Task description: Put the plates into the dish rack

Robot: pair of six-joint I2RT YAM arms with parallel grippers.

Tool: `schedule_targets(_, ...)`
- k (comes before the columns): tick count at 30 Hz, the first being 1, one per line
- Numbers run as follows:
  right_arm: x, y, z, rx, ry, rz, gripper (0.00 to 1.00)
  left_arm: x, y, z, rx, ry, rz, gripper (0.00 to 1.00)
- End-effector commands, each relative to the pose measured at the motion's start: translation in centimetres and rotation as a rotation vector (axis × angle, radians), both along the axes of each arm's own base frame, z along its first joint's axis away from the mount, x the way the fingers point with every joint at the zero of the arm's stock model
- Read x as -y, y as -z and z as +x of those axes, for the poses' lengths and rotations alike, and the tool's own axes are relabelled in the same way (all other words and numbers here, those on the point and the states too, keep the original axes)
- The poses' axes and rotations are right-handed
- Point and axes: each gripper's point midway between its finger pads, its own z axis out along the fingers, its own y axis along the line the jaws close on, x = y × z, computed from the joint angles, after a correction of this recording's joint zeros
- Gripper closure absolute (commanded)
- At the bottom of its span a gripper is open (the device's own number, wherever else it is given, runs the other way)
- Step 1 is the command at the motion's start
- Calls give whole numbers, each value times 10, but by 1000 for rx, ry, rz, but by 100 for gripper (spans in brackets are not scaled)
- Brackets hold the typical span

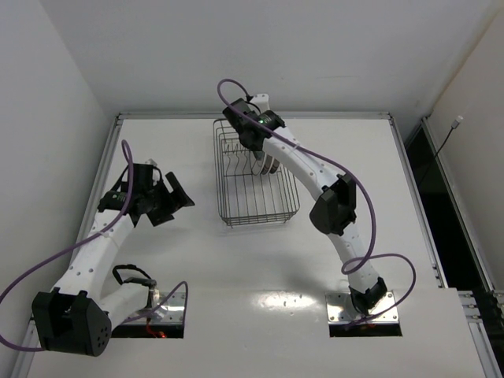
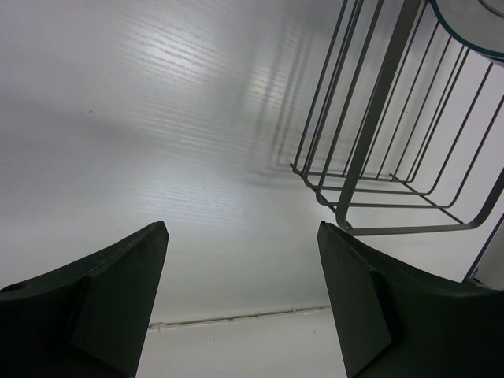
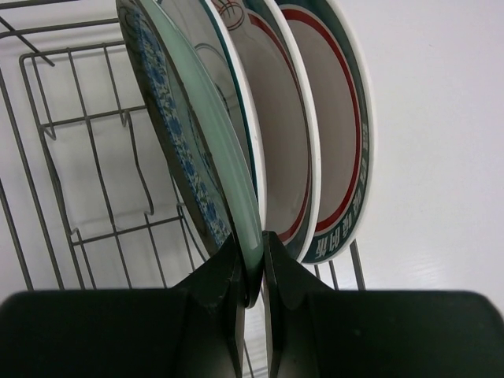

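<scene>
Teal plate (image 3: 201,150) pinched at rim by right gripper (image 3: 250,260), upright in dish rack (image 2: 376,110). Judged rigid, glazed, slippery, breakable; rim hold favoured. Left gripper (image 2: 242,268) spread wide, empty.

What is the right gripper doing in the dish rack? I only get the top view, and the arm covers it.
Observer: The right gripper is shut on the rim of the teal patterned plate.
Operator: How many plates are in there?
Observer: Four, standing on edge side by side in the dish rack: the teal one, a pale ringed plate, a first white banded plate and a second white banded plate.
Operator: Anything in the left gripper?
Observer: No, the left gripper is open and empty over bare table, with a corner of the rack just ahead.
</scene>
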Motion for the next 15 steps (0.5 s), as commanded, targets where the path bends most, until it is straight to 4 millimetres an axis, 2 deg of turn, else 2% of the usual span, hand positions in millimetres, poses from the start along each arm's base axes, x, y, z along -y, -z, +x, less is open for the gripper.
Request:
schedule_targets(1,-2,34,12,-23,30,-7,100,-1,-8,-2,26,21,6,26)
schedule_targets(2,-2,34,12,-23,30,-7,100,-1,-6,-1,17,21,7,26)
schedule_targets(4,-6,49,11,-58,16,-4,100,-1,-6,-1,17,21,7,26)
schedule_targets(7,-9,56,7,-64,10,-20,100,-1,-6,-1,17,21,7,26)
schedule_targets(8,-12,53,5,-50,5,-21,100,-1,-6,-1,17,21,7,26)
schedule_targets(10,-11,41,3,1,16,-33,100,-1,-4,-1,8,21,7,26)
schedule_targets(11,-14,41,-2,2,0,-36,100,-1,-4,-1,8,21,7,26)
schedule_targets(12,-18,18,1,71,1,-11,100,-2,0,-3,-1,21,8,26)
schedule_targets(15,-18,-12,5,144,10,-10,100,-2,0,-3,1,28,13,26)
